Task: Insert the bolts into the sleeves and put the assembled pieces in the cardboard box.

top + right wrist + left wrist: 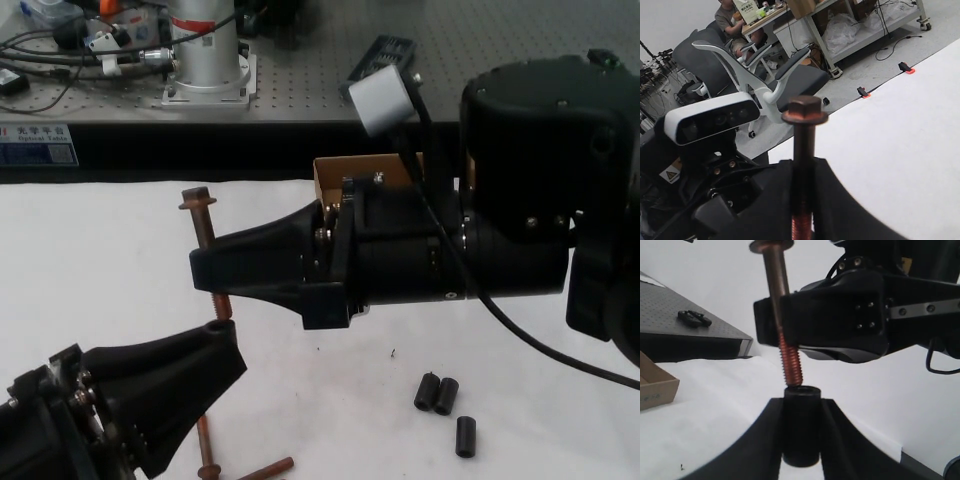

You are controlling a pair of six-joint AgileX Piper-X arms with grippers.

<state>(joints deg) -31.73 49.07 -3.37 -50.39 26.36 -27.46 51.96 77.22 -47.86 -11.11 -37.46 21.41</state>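
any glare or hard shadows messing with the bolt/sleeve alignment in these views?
Left wrist view: no glare; the bolt stands out against the bright cloth, but the sleeve blends darkly into the left gripper. High view: shadows are soft and faint under the loose sleeves. Right wrist view: mild sheen on the bolt's head.

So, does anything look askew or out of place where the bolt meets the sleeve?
Slightly. The bolt in the right claw leans a little against the axis of the sleeve held by the left claw, so its threaded tip meets the sleeve's mouth at a slight angle. Nothing looks spilled or damaged.
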